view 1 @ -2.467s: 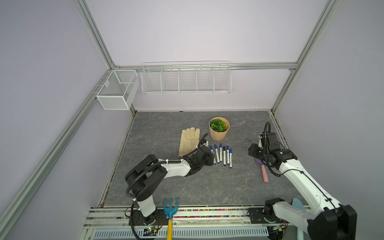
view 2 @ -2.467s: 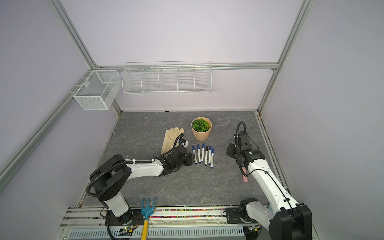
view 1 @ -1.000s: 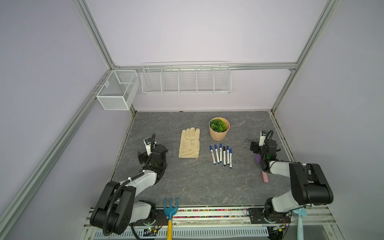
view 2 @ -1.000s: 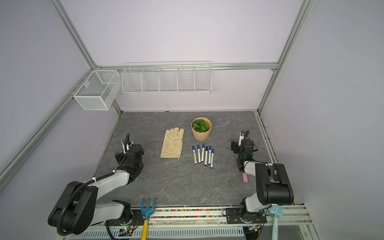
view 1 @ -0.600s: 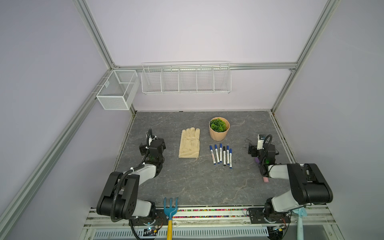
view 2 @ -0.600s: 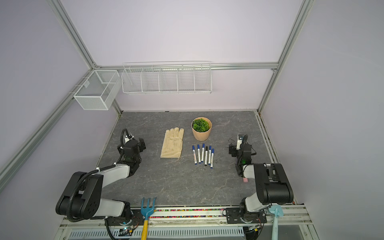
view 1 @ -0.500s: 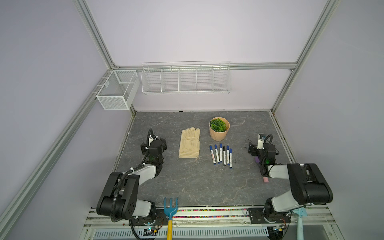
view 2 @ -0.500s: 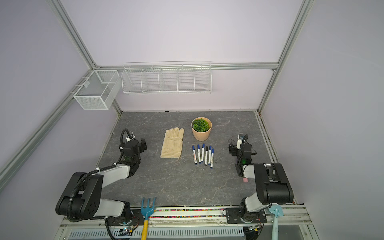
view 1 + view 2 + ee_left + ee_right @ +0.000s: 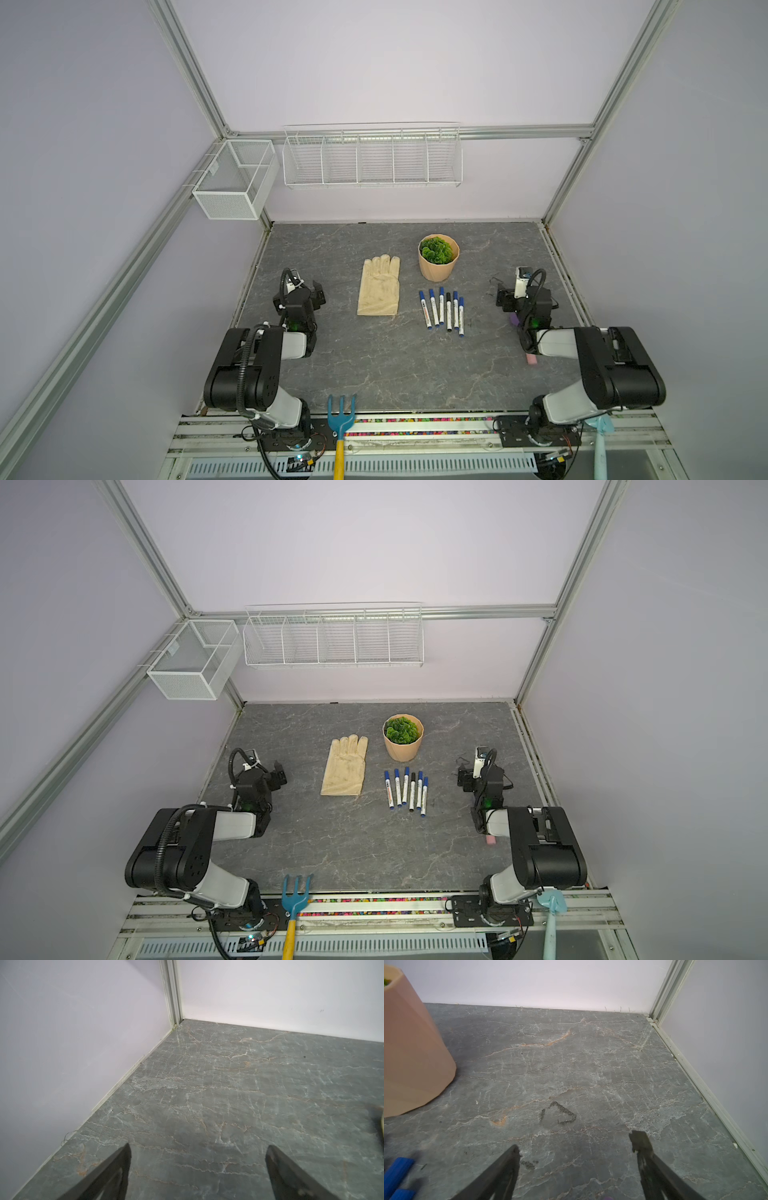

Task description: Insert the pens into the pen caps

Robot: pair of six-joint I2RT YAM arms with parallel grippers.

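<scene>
Several white pens (image 9: pixel 441 309) (image 9: pixel 406 791) lie side by side in a row in the middle of the table, in front of the pot. Each carries one of the pen caps on its far end: blue ones (image 9: pixel 421 295) and a single black one (image 9: pixel 448 296). My left gripper (image 9: pixel 318 290) (image 9: pixel 198 1146) is open over bare table at the left, far from the pens. My right gripper (image 9: pixel 500 297) (image 9: pixel 576 1140) is open and empty at the right. A blue cap (image 9: pixel 396 1174) shows blurred at the edge of the right wrist view.
A beige glove (image 9: pixel 379 286) lies left of the pens and a tan pot with a green plant (image 9: pixel 438 257) stands behind them. A blue garden fork (image 9: pixel 340 419) lies at the front edge. A pink-ended thing (image 9: pixel 531 358) lies under the right arm. Wire baskets (image 9: pixel 372 160) hang on the wall.
Both arms have drawn back from the middle to the sides of the table and folded low. Over the last half second the left one still moves a little, while the right one stays still. The pens lie as before.
</scene>
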